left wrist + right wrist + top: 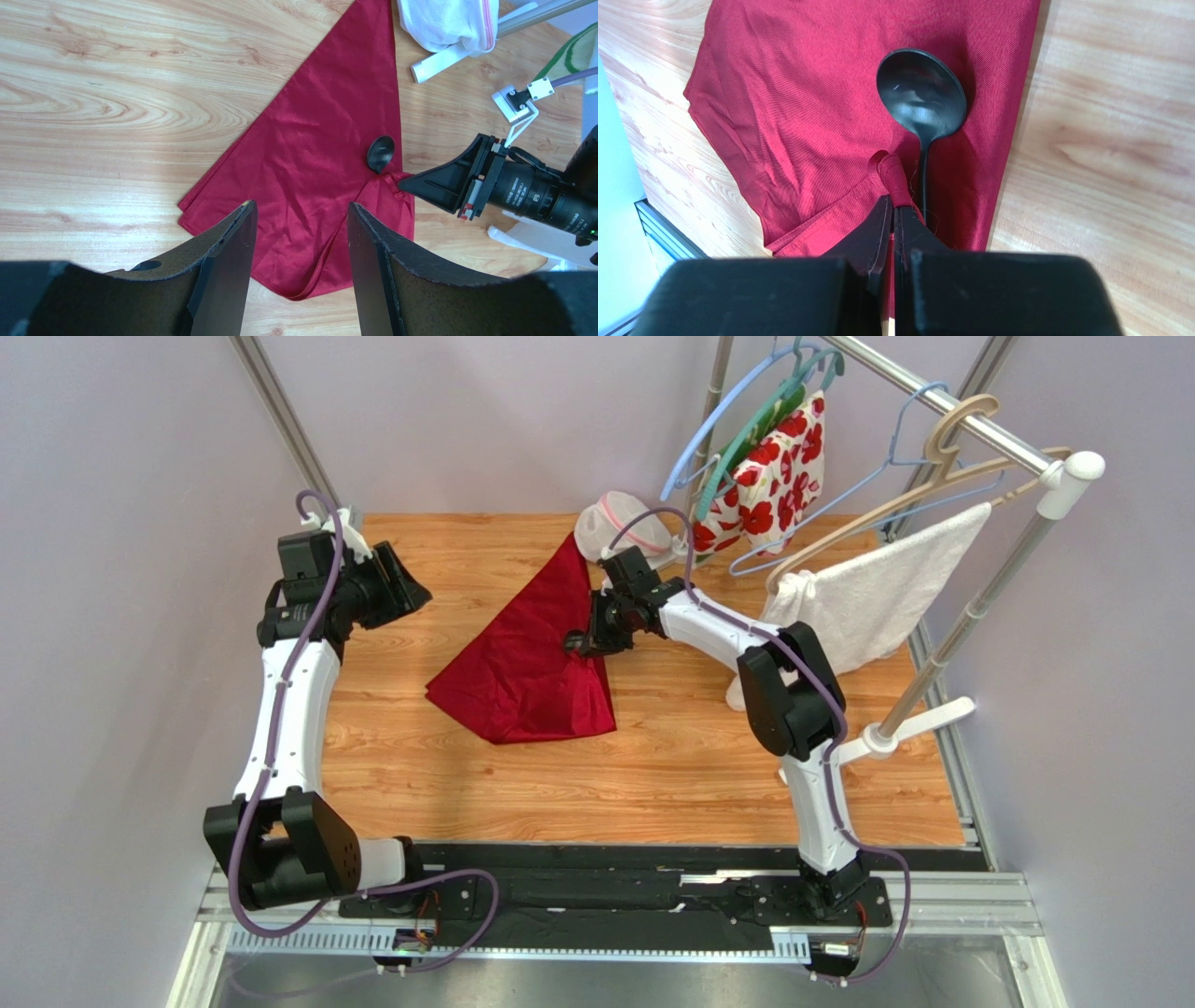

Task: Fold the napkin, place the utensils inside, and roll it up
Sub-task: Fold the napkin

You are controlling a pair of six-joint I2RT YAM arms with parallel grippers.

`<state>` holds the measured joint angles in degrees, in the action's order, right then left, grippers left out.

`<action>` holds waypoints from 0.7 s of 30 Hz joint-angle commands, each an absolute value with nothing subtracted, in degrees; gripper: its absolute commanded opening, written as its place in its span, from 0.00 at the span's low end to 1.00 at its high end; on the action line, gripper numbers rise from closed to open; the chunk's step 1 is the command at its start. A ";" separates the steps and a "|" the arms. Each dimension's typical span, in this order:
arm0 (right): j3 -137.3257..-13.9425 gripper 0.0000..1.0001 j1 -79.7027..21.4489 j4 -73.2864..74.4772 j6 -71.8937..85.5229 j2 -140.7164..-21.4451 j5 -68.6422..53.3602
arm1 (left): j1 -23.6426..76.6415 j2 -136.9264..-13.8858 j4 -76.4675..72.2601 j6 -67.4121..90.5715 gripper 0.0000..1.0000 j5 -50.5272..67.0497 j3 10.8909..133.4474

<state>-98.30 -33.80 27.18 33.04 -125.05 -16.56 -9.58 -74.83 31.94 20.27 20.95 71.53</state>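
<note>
The dark red napkin [526, 658] lies folded into a triangle on the wooden table. A black spoon [922, 94] rests on it near its right edge, bowl up; its handle runs under a lifted fold. My right gripper [894, 203] is shut on a pinched corner of the napkin [808, 105], right beside the spoon's handle. From the left wrist view, the spoon's bowl [381, 152] shows just ahead of the right gripper [414, 183]. My left gripper [300, 206] hangs open above bare wood left of the napkin, holding nothing; it sits at the table's far left [400, 588].
A white clothes rack [982, 574] stands at the right with hangers, a white towel [884, 595] and a flowered cloth [772, 469]. A white mesh bag [617, 525] lies just behind the napkin's top point. Bare wood [673, 770] stretches in front of the napkin.
</note>
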 commanded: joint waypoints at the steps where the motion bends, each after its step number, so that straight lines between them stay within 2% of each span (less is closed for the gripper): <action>1: -101.95 0.00 -33.49 23.99 31.99 -125.86 -18.02 | -10.19 -75.06 30.76 20.57 0.59 22.06 71.72; 4: -102.30 0.00 -33.22 23.99 32.34 -126.47 -18.11 | -10.11 -75.15 30.85 20.65 0.59 22.06 71.72; 7: -102.65 0.17 -33.05 23.82 32.52 -126.83 -18.54 | -10.11 -75.15 30.76 20.65 0.59 22.06 71.72; 8: -102.83 0.31 -32.96 23.64 32.61 -126.83 -18.63 | -10.11 -75.15 30.76 20.65 0.59 22.15 71.72; 11: -104.06 0.48 -32.96 23.55 32.08 -126.83 -18.98 | -10.11 -75.23 30.76 20.65 0.59 22.24 71.72; 21: -105.48 0.60 -32.70 24.25 29.36 -122.36 -20.31 | -10.11 -75.41 30.76 20.92 0.59 22.50 71.63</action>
